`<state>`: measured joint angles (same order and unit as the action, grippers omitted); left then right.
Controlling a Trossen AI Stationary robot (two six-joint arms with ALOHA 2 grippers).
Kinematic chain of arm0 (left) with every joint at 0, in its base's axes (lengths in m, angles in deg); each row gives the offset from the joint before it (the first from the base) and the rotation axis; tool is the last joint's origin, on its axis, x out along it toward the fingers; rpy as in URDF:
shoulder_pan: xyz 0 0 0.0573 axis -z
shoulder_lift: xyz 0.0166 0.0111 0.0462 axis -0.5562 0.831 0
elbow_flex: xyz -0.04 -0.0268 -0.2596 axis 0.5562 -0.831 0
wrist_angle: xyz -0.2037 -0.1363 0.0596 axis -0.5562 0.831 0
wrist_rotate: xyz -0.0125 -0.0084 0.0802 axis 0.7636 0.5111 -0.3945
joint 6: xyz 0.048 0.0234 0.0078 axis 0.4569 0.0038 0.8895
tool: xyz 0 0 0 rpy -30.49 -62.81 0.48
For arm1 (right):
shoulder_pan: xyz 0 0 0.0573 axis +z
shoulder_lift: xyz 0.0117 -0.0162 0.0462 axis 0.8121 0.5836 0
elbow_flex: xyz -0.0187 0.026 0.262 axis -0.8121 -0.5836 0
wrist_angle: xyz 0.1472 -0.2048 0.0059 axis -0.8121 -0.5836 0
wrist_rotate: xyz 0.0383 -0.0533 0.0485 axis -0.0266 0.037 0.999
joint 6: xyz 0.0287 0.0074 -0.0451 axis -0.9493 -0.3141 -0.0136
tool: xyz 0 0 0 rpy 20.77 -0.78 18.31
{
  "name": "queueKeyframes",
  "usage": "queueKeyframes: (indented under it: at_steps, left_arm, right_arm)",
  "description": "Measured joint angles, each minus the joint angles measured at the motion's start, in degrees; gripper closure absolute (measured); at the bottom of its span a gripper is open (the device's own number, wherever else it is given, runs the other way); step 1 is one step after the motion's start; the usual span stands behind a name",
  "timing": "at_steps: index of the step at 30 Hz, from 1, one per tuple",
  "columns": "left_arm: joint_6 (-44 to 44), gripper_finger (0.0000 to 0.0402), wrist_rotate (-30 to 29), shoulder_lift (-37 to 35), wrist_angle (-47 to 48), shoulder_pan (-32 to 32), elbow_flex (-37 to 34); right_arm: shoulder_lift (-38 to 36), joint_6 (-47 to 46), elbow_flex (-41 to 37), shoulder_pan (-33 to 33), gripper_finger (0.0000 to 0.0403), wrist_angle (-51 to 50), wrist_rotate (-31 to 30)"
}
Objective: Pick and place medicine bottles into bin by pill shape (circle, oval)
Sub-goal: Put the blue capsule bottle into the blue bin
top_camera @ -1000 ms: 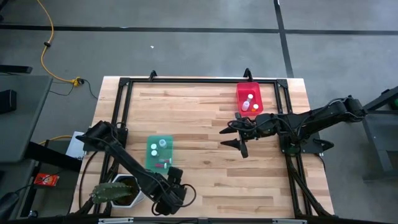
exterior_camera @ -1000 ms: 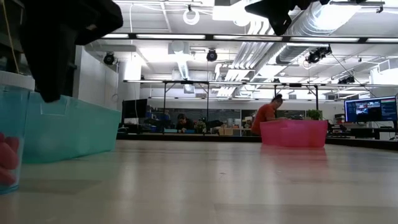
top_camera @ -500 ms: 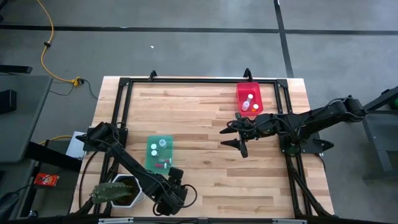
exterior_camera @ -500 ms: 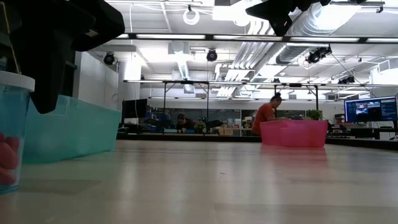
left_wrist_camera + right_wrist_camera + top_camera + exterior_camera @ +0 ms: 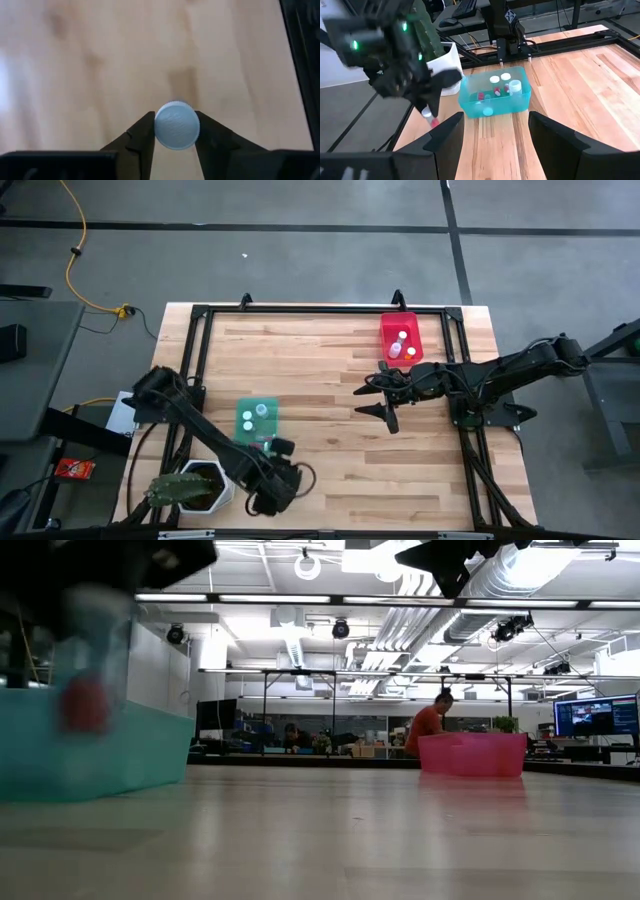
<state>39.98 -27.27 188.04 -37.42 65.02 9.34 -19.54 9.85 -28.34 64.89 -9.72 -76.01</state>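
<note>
left claw [image 5: 175,131] pinching small translucent white-capped medicine bottle [image 5: 177,125] holding red pills | bottle now lifted off wooden tabletop [image 5: 330,370], beside teal plastic bin [image 5: 257,425]; half a second ago it stood lower | carry toward right claw likely next | right claw [image 5: 378,397] spread, waiting near red bin [image 5: 400,338]

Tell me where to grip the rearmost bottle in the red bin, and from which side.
Grip it just under the cap, coming straight down from above. The bottle stands upright with its round cap facing up. The walls of the red bin block any sideways approach. Two more bottles stand just in front of it, so close the gripper across the bin's width rather than front to back.
</note>
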Motion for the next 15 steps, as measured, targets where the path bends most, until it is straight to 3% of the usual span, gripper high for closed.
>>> queueKeyframes:
  at_steps: [8,15]
  left_arm:
    - [4.44,0.0289,-11.9,-14.64,-5.54,-6.39,-1.68]
    - [12.6,0.029,-9.22,-31.82,-29.04,-15.24,-20.99]
  right_arm:
    - [0.0,0.0,0.0,0.0,0.0187,0.05,0.0]
    - [0.0,-2.9,0.04,0.01,0.0187,1.99,-0.06]
